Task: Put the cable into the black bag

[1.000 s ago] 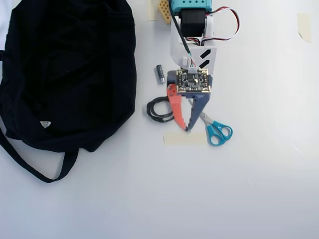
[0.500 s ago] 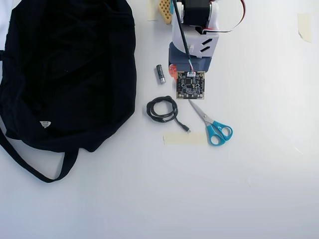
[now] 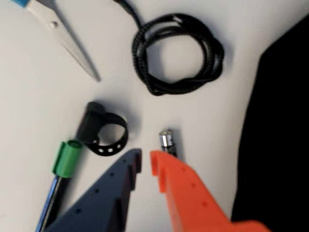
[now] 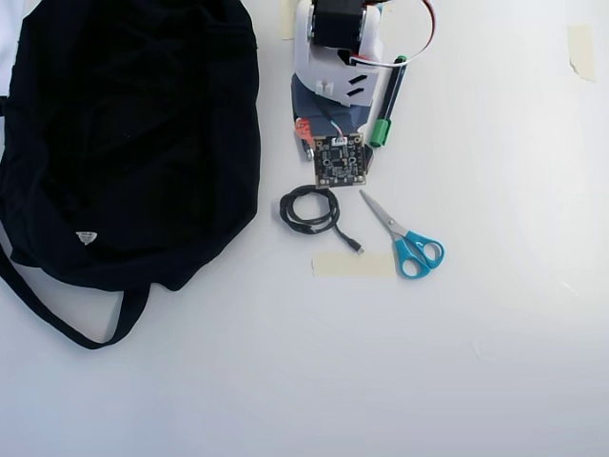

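Note:
The black cable (image 3: pixel 176 53) lies coiled on the white table, ahead of my gripper (image 3: pixel 146 155) and apart from it. The overhead view shows the coil (image 4: pixel 309 208) just below the arm, its plug end trailing toward the scissors. The black bag (image 3: pixel 280 135) fills the right edge of the wrist view and lies spread at the left of the overhead view (image 4: pixel 133 133). My gripper has a dark blue finger and an orange finger, with the tips only a narrow gap apart and nothing between them. It hovers over bare table.
Blue-handled scissors (image 3: pixel 63 38) (image 4: pixel 404 238) lie beside the cable. A green-capped pen (image 3: pixel 66 159) (image 4: pixel 385 105) and a black strap ring (image 3: pixel 108 135) lie by the blue finger. A small metal plug (image 3: pixel 165 139) sits at the orange fingertip. A tape strip (image 4: pixel 352 265) lies below the coil.

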Robot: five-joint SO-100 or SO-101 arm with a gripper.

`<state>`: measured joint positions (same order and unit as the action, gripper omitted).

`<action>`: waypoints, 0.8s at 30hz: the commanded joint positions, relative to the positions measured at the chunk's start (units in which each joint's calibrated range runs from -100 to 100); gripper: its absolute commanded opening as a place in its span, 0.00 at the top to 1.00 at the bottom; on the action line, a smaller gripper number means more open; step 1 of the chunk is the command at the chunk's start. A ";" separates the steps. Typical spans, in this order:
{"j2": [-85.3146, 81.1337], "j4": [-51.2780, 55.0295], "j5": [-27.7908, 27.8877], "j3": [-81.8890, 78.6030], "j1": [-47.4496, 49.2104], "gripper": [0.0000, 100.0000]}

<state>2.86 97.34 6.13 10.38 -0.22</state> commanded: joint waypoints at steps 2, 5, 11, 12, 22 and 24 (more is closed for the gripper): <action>-0.37 0.94 0.11 1.39 -0.90 0.98; -0.29 -0.61 0.11 0.31 -1.95 0.98; -0.13 -13.01 0.37 -5.71 -4.19 0.98; 0.04 -15.43 0.53 -6.78 -4.27 0.98; 9.25 -23.09 2.16 -4.99 -3.82 0.97; 10.33 -23.95 2.16 -4.72 -3.67 0.97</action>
<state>12.66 75.44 8.03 2.44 -3.97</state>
